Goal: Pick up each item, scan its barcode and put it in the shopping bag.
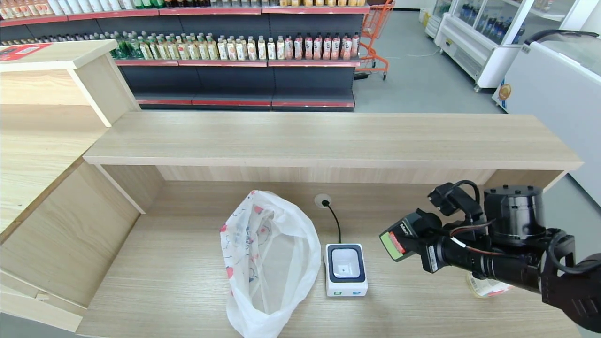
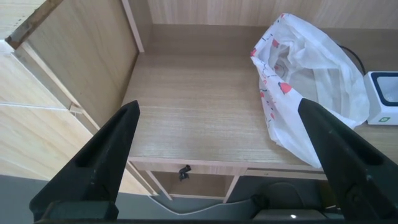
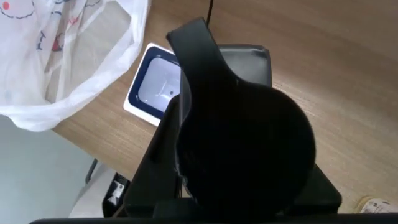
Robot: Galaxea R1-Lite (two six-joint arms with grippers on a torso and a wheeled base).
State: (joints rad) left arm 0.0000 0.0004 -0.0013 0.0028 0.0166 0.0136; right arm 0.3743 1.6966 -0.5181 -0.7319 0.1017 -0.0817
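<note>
On the worktop, the bag lies just left of the scanner, whose cable runs back to a hole behind it. Right of the scanner, the right claw holds a pack above the worktop. Bottle shelves stand beyond the ledge.

Your counter is smooth, matt wood-grain board. The bag is thin, crinkled, translucent plastic. The scanner has a glossy white plastic shell. The pack in your right gripper looks dark and smooth. Your left gripper has matt black fingers.
</note>
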